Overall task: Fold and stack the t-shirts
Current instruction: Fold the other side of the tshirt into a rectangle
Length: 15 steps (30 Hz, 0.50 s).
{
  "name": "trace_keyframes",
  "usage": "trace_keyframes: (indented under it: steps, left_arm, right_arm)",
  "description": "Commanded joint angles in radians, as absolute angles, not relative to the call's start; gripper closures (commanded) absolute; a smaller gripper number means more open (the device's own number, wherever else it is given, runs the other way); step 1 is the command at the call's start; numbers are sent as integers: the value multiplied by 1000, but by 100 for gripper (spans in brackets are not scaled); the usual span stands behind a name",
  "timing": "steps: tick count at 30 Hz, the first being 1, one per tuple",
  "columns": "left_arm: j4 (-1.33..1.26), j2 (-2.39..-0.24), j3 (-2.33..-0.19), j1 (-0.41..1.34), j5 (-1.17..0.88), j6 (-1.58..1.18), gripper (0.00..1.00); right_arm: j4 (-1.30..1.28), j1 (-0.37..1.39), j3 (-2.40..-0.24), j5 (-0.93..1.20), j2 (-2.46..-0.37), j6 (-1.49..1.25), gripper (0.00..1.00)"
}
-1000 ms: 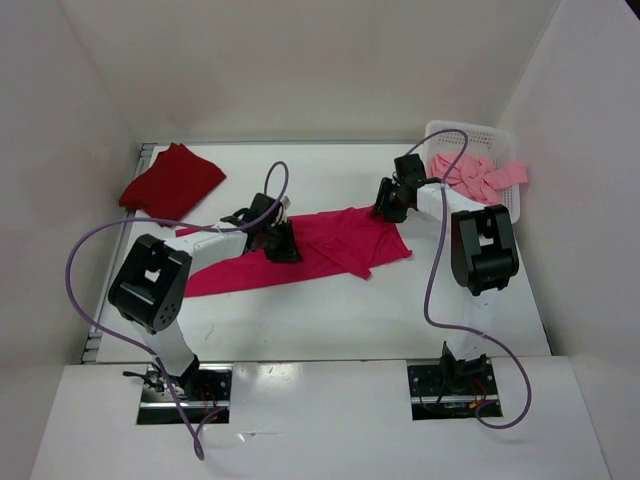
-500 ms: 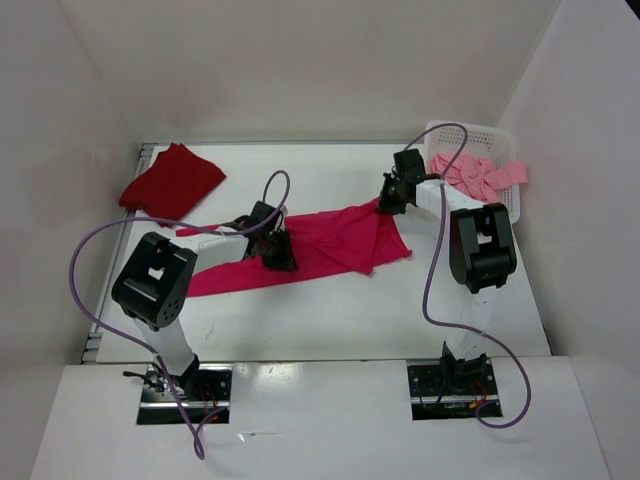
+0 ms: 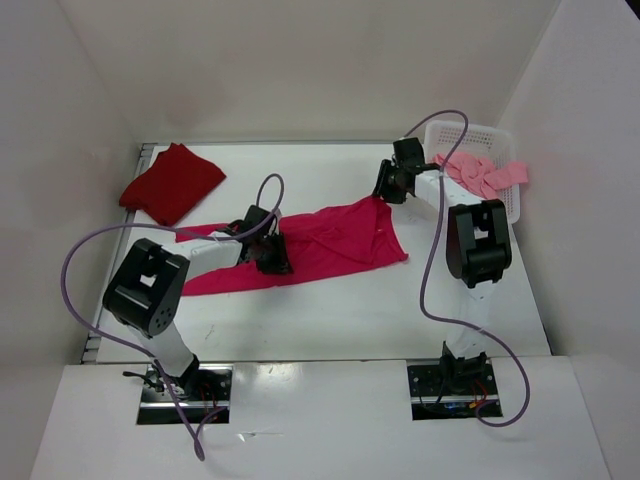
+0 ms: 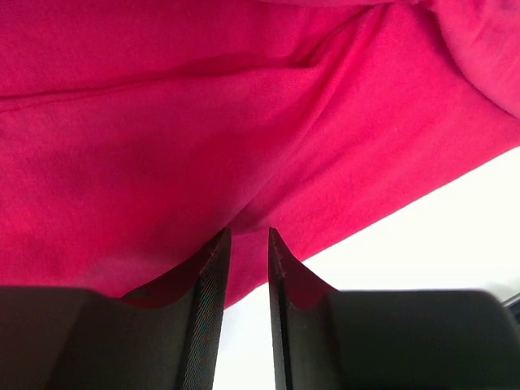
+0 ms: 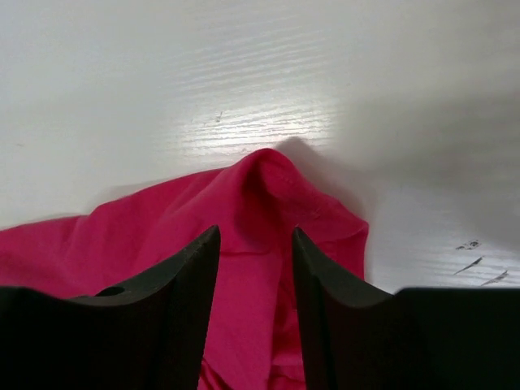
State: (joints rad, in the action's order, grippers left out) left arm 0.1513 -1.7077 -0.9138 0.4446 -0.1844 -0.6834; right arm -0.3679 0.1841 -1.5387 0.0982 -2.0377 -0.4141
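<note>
Crimson-pink t-shirt [image 3: 340, 240] of soft short-sleeved cloth: spread in a long, loosely wrinkled band across the middle of the white wood-grained table [image 3: 330, 320], running from the left side toward the far right, wider and more rumpled at its right end. Overhung near its middle by the left gripper [image 3: 278, 260], a black two-finger claw on a white arm. Seen from the left wrist as a wall of crimson-pink t-shirt [image 4: 244, 122] filling most of the view, creases drawn down to the left gripper [image 4: 248, 231], jaws narrow but parted, with no fold of the cloth between them, bare table showing at the lower right. Reached at its far right corner by the right gripper [image 3: 383, 196], likewise black. From the right wrist, shown as a raised peak of crimson-pink t-shirt [image 5: 162, 244] standing up just past the tips of the right gripper [image 5: 254, 229], jaws parted, set either side of the ridge with cloth lying loose in the gap. Elsewhere: dark red t-shirt [image 3: 172, 182], folded into a rough square, lying alone at the far left corner of the table, well apart from the crimson one. Light salmon pink t-shirt [image 3: 480, 172], crumpled, heaped in the white perforated plastic basket [image 3: 470, 127] at the far right corner, one part draped over the basket's right rim.
</note>
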Motion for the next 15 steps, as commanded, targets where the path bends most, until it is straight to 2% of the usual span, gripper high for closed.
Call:
trace_keyframes:
  steps: [1, 6, 9, 10, 13, 15]
  left_arm:
    - [251, -1674, -887, 437, -135, -657, 67]
    - [342, -1545, -953, 427, -156, -647, 65]
    - [351, -1502, -985, 396, -156, -638, 64]
    - [351, -1493, -994, 364, -156, -638, 64]
    - [342, -1520, -1017, 286, -138, -617, 61]
    - [342, -1542, -1028, 241, -129, -591, 61]
  right_arm:
    - [-365, 176, -1557, 80, -2008, -416, 53]
    - [-402, 176, -1557, 72, -1866, -416, 54]
    - [-402, 245, -1506, 94, -1801, -416, 82]
    - [-402, 271, -1485, 104, -1801, -416, 94]
    - [-374, 397, -1451, 114, -1801, -426, 97]
    - [-374, 455, -1451, 124, -1842, -426, 92]
